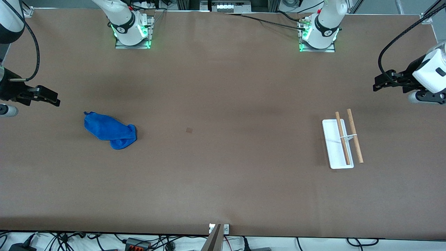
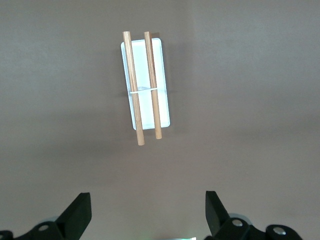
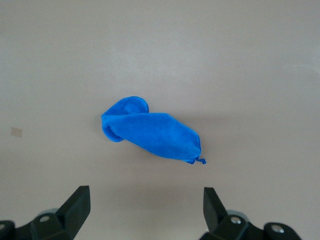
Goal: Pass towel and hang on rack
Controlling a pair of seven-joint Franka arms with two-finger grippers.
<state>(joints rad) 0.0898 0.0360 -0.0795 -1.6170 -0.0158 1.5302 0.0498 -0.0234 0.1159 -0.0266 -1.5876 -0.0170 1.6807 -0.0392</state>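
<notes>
towel and rack lie well apart on the brown table, both grippers up and empty.

bright royal-blue fuzzy cloth towel (image 1: 110, 130) lies crumpled in a loose bundle flat on the brown tabletop (image 1: 223, 167) toward the right arm's end, touched by nothing; a small darker square mark (image 1: 189, 130) shows on the table between it and the rack. small white rectangular tray rack (image 1: 331, 132), with its thin white support and two parallel light-brown wooden rods (image 1: 354, 136), stands toward the left arm's end, its rods bare. right gripper (image 1: 52, 100) hangs over the table edge near the towel, fingers (image 3: 77, 207) spread wide with nothing between them. left gripper (image 1: 378, 85) hangs over the table near the rack, fingers (image 2: 80, 212) likewise parted and holding nothing.
</notes>
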